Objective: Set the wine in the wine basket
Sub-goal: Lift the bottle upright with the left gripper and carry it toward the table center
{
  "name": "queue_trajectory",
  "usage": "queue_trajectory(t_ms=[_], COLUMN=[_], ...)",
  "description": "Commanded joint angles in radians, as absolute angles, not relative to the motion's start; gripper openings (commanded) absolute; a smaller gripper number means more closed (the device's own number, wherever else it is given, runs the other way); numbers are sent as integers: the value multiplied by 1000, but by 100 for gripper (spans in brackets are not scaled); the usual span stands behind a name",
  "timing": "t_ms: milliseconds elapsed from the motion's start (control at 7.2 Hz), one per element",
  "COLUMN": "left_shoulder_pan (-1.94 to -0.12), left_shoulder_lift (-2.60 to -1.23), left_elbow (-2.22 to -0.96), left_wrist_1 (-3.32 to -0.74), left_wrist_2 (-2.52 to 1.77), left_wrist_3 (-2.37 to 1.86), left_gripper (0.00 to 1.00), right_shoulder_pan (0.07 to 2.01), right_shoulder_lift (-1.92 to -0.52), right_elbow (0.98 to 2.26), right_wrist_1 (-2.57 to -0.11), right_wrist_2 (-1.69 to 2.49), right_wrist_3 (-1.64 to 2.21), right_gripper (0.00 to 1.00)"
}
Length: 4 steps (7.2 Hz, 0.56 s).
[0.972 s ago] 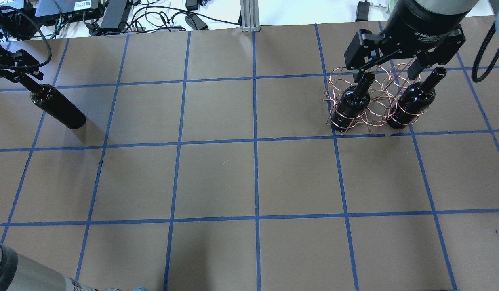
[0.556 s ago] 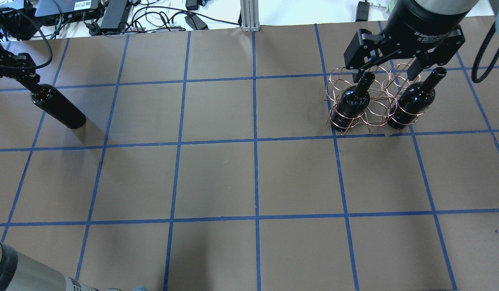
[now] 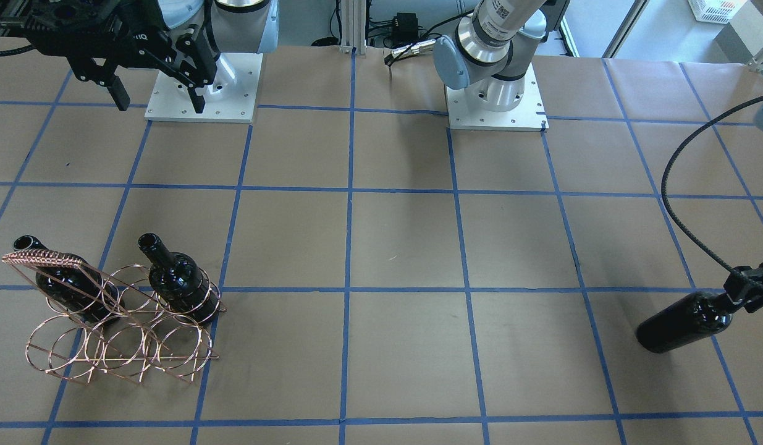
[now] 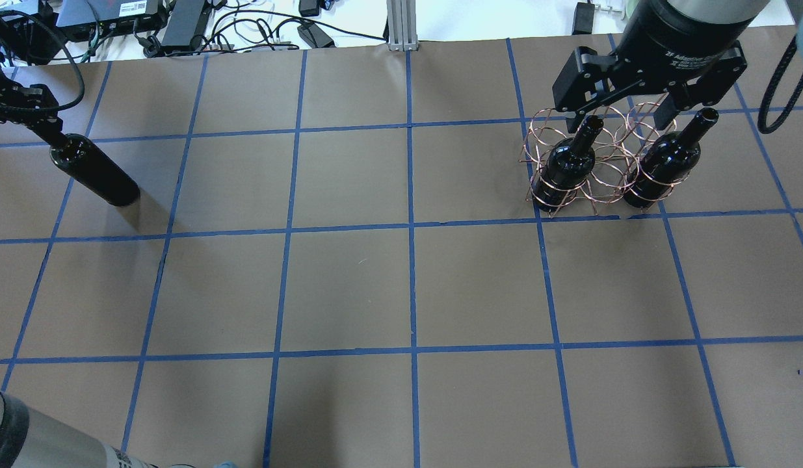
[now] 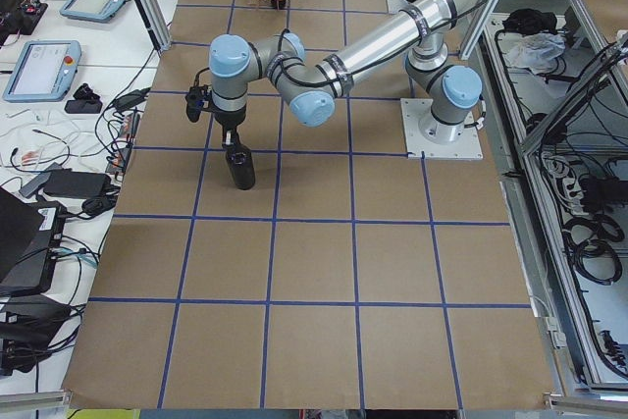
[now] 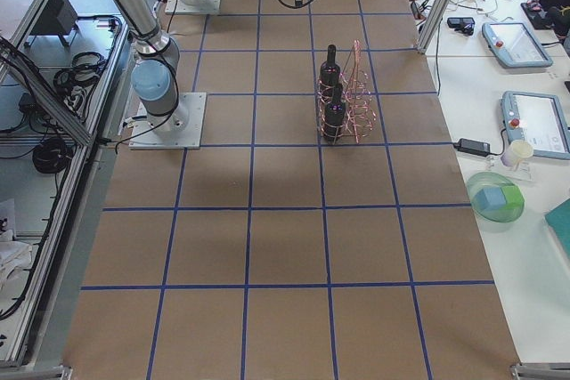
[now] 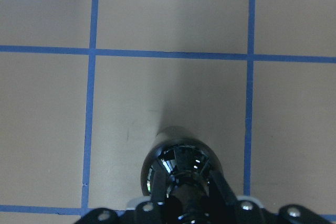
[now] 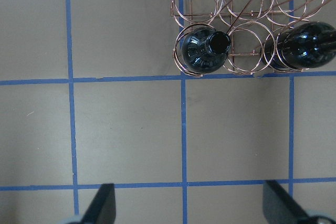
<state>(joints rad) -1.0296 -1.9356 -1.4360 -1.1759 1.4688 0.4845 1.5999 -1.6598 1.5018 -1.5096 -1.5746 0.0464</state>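
Overhead and front views, opposed, share the wine basket [image 4: 599,166]; sides seemingly farther.

Lower left of your frame: the copper wine basket [image 3: 54,258] stands on the brown, blue-gridded surface [image 3: 406,247], with a left-hand bottle [image 3: 72,290] and a right-hand bottle [image 3: 180,285] neck-up in its upper row of hoops. At the right edge, the left pincer [image 3: 738,295] is closed at the top of a third wine bottle [image 3: 681,323]. Upper left, the right pincer [image 3: 157,99] hangs with fingers spread.

Three wine bottles [image 4: 95,172] [image 4: 567,170] [image 4: 664,168], one wine basket [image 4: 604,174]
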Motion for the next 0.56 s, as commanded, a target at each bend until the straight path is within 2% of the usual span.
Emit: queue_trajectory(t_ms=[0, 417], left_shoulder_pan=[-1122, -1293], left_shoulder_lift=[-1883, -1795], left_elbow=[-1436, -1468], left_wrist_1=[-1181, -1230], left_wrist_2=[1479, 1482], left_wrist_3=[354, 122], left_gripper=[0, 0], right_shoulder_pan=[1600, 1600], right_shoulder_lift=[-1660, -1660], right_elbow=[1502, 1502], right_wrist_1=[-1509, -1509], right_wrist_2=[-1574, -1574], right_wrist_3=[48, 48], right_gripper=[100, 100])
